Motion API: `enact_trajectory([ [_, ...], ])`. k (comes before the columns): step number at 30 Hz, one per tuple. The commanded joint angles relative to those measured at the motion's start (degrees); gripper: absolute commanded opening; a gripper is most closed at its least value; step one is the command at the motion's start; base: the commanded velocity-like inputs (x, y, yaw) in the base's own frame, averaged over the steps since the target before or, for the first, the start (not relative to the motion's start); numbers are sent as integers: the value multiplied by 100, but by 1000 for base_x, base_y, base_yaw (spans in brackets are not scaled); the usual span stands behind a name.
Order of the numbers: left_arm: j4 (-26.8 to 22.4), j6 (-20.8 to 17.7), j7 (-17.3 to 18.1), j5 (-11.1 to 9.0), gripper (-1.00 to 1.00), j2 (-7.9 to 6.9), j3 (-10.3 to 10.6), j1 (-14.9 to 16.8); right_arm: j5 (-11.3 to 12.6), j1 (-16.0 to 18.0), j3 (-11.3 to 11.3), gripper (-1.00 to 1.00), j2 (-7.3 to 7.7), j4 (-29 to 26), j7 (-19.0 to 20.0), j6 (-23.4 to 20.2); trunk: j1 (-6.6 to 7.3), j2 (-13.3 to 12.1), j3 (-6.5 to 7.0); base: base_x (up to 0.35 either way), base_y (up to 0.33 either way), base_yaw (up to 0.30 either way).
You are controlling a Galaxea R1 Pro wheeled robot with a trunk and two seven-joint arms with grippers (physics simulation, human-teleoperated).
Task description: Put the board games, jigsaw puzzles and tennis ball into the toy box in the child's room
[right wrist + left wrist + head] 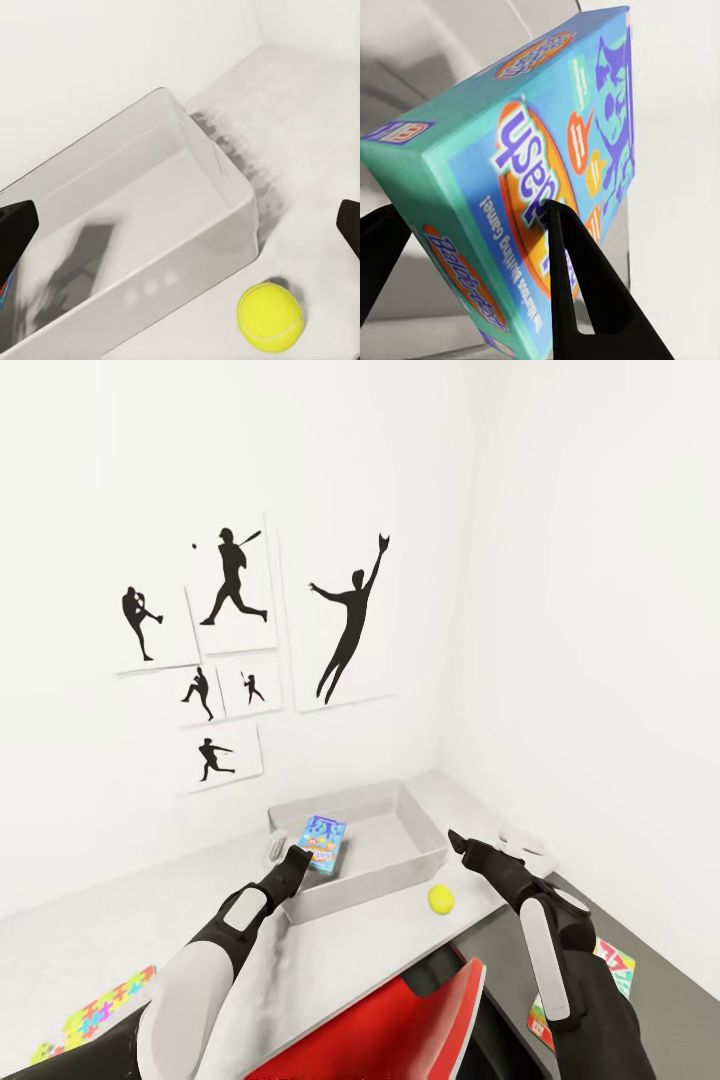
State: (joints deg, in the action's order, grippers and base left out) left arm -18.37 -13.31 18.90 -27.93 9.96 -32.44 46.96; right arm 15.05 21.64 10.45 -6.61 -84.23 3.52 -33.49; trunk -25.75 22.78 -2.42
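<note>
My left gripper (300, 857) is squeezing the blue board game (324, 843). My two black fingers (577, 285) press on its front and back, and the box is tilted up on its edge. I hold it over the near left part of the toy box (425, 838), just above the bin's near wall. The cover is teal and blue with an orange oval and purple cartoon shapes.

The toy box sits on the table (120, 930), far back by the corner of the white walls. It is light grey with low walls, and its floor is bare where I can see it.

My right gripper (460, 843) hangs open in the air by the right end of the toy box, holding nothing. The tennis ball (441, 899) lies on the table just near of the bin, close to its right corner but not touching it.

A jigsaw puzzle (95, 1008) lies flat on the near left of the table. Another board game (612, 968), white, red and yellow, lies low on the right on the dark grey cabinet top (670, 960). Black baseball-player pictures (235, 575) hang on the far wall
</note>
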Motion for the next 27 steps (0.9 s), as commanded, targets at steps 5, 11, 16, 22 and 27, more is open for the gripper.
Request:
enact_trajectory([
  [5,-9,-58,8,-46,-100,4,-37,5,-2,6,18,100,-7,-9,35,-34,-4,14,-57,0,0,0],
  [11,-9,-58,8,-46,-100,4,-35,5,-2,6,18,100,-7,-10,35,-34,-4,14,-98,0,0,0],
  [16,-9,-58,10,-46,-100,4,-34,6,-2,6,18,100,-7,-7,35,-34,-4,14,-103,0,0,0],
  [22,-9,-58,16,-46,-100,4,-34,6,-2,6,18,100,-7,-6,35,-34,-4,14,-103,0,0,0],
  [27,-9,-58,14,-46,-100,4,-34,7,-2,6,18,100,-7,-13,35,-34,-4,14,-103,0,0,0],
])
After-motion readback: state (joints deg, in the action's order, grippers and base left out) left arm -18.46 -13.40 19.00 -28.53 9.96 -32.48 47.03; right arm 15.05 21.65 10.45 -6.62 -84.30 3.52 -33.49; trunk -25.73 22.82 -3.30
